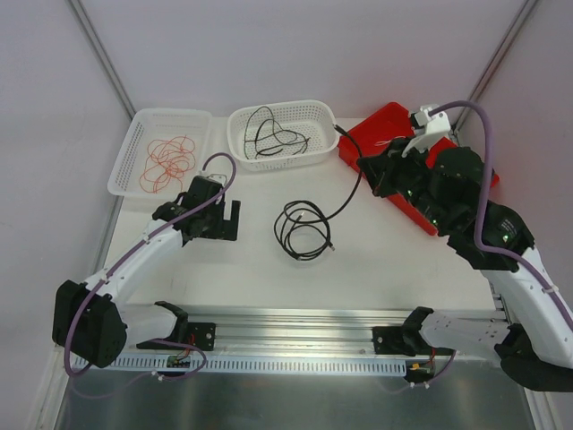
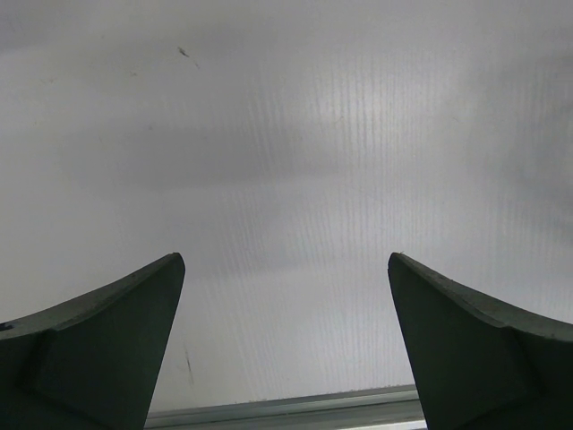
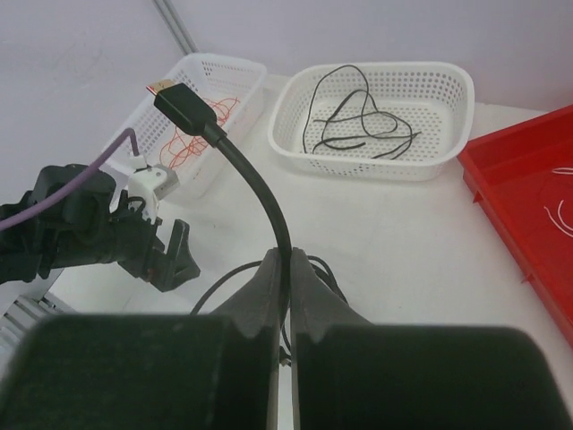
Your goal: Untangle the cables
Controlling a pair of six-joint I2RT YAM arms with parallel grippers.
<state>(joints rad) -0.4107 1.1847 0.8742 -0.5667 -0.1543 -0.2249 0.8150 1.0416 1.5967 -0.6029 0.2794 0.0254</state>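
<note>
White tabletop (image 1: 385, 260) spreads under both arms, with a white perforated plastic basket (image 1: 125, 166) of red-orange wires (image 1: 167, 163) at the back left. Beside it, a second white perforated basket (image 1: 240, 152) holds thin black cords (image 1: 277, 137), and a red plastic tray (image 1: 380, 121) sits at the right.

You appear to be mid-untangling. Your right gripper (image 3: 288, 269) is clenched on the thick black cord (image 3: 255, 193) just below its flat plug, while the rest lies coiled at the table's centre (image 1: 303, 231). Your left gripper (image 2: 285, 260) hangs released over bare table with nothing between its fingers.

Next, I judge, you need to bring your left gripper to the coil and untangle it.

Only the right wrist view proves the clamp and the plug. Only the overhead view shows the full coil and how far it lies from your left gripper.
</note>
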